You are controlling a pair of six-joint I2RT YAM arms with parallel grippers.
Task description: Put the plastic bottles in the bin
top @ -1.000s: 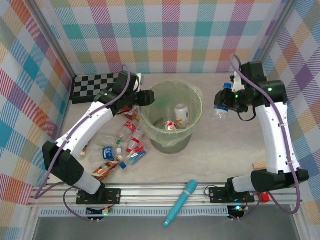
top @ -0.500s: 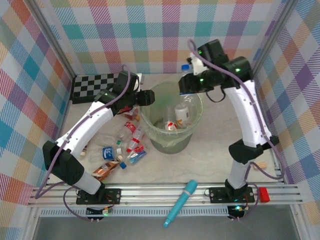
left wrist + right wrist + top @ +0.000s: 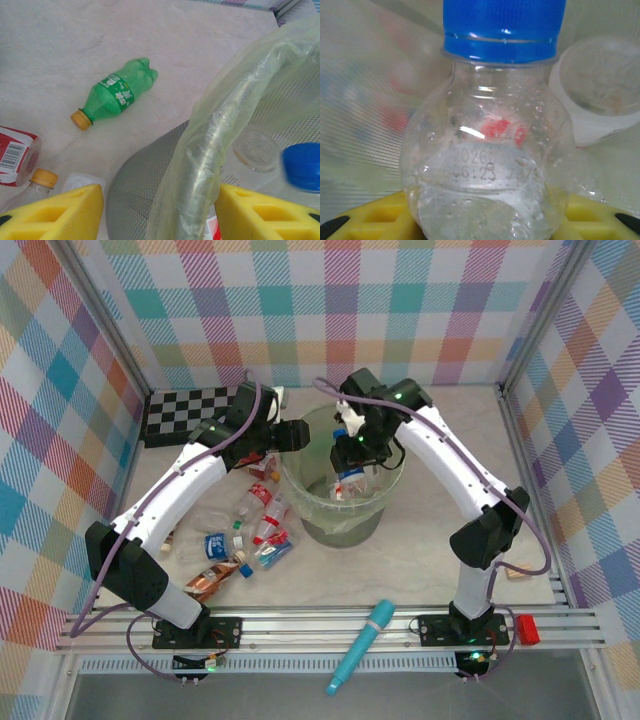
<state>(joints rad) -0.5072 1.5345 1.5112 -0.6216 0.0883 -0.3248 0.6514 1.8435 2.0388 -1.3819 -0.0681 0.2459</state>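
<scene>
The pale-green bin (image 3: 340,525) with its clear liner stands mid-table. My left gripper (image 3: 290,436) is part open at its left rim; the rim and liner (image 3: 215,165) pass between the yellow pads (image 3: 55,212). My right gripper (image 3: 352,440) hangs over the bin's mouth, shut on a clear bottle (image 3: 348,476) whose blue cap (image 3: 505,25) points up. That cap (image 3: 302,166) also shows past the rim. Inside the bin lies another clear bottle (image 3: 600,95). Several plastic bottles (image 3: 255,530) lie left of the bin. A green bottle (image 3: 117,95) lies on the table beyond the rim.
A checkerboard (image 3: 190,410) lies at the back left. A teal pen-shaped tube (image 3: 362,645) rests across the front rail. A small wooden block (image 3: 518,571) and a red piece (image 3: 527,630) sit at the front right. Checked walls close in the table.
My right arm swung left from the table's right side to above the bin, carrying the blue-capped bottle. The left arm stayed at the rim.
</scene>
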